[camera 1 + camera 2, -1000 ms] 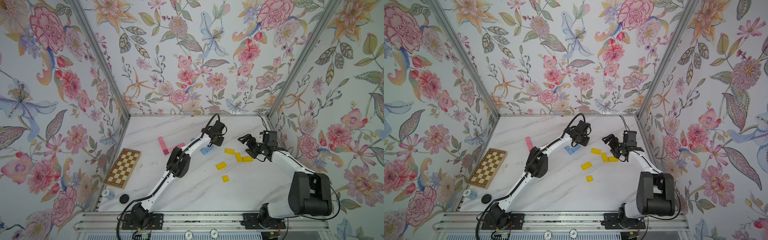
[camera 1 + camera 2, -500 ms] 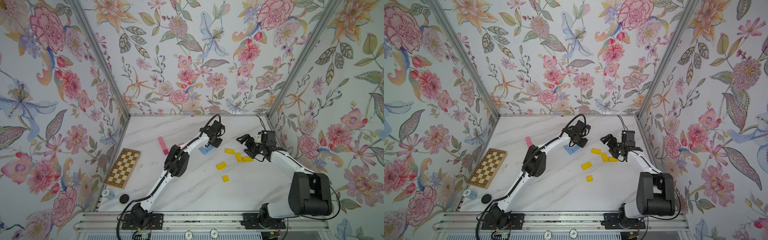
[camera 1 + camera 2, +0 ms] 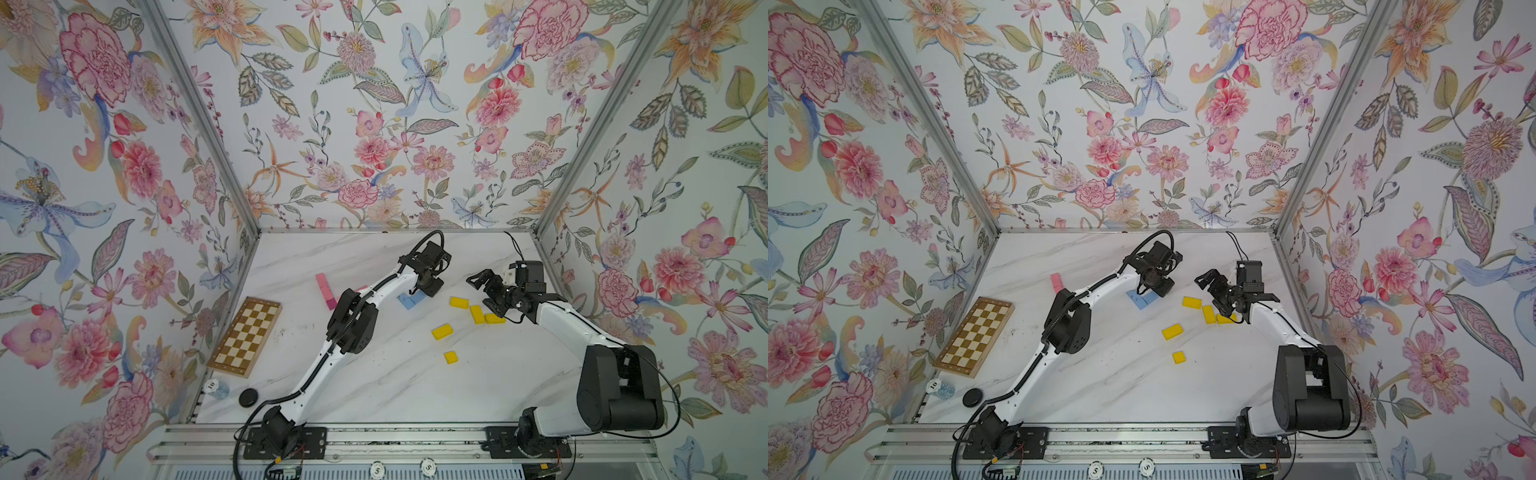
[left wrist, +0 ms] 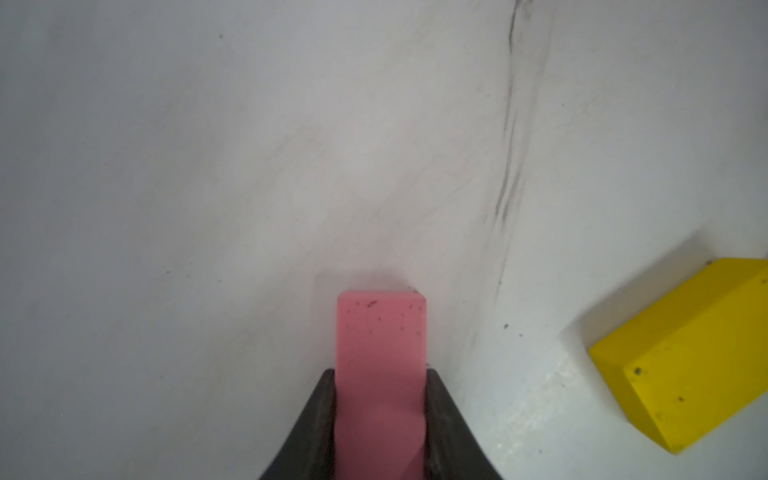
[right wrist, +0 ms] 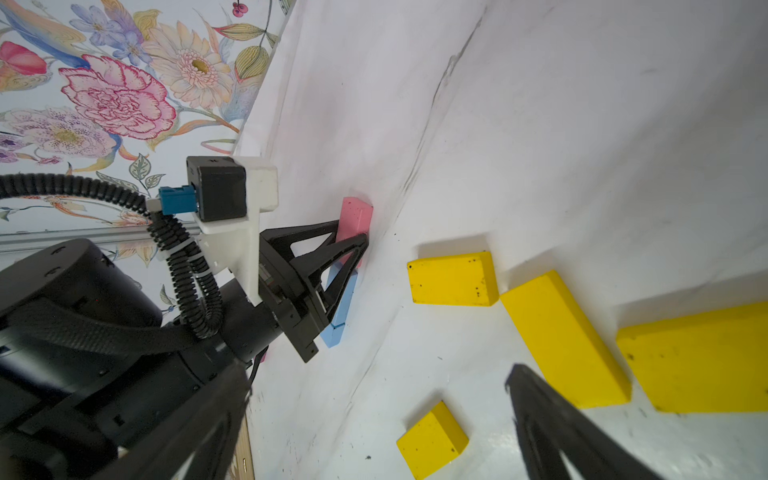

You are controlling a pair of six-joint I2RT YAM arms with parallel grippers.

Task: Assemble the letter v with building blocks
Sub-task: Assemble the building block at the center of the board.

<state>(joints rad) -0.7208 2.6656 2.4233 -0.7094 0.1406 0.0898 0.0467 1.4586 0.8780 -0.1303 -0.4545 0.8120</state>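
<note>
Over the last second the left end effector (image 4: 380,372) has pressed its fingers together, and the right end effector (image 3: 484,293) has drifted a little toward the left arm. The left one now pinches a pink block (image 4: 381,332) by its long sides. The block stands on edge and pokes out beyond the fingertips. It sits low at the marble worktop (image 3: 395,395), but I cannot tell whether it touches it.

Right beside that grip, partly under the black fingers, lie two light blue blocks (image 3: 409,300), touching each other. The nearest yellow block (image 3: 459,302) lies just beyond them, toward the right arm.

The right end effector is spread wide with nothing between its fingers, and it hangs over two more yellow oblongs (image 3: 477,314) that lie close together. Another yellow oblong (image 3: 441,331) and a small yellow square (image 3: 450,357) sit apart, nearer the front rail.

On the far side of the left arm is a short row of pink bricks (image 3: 324,286) that ends in a magenta one (image 3: 331,303). The checkered board (image 3: 245,336) lies well off by the left wall.
</note>
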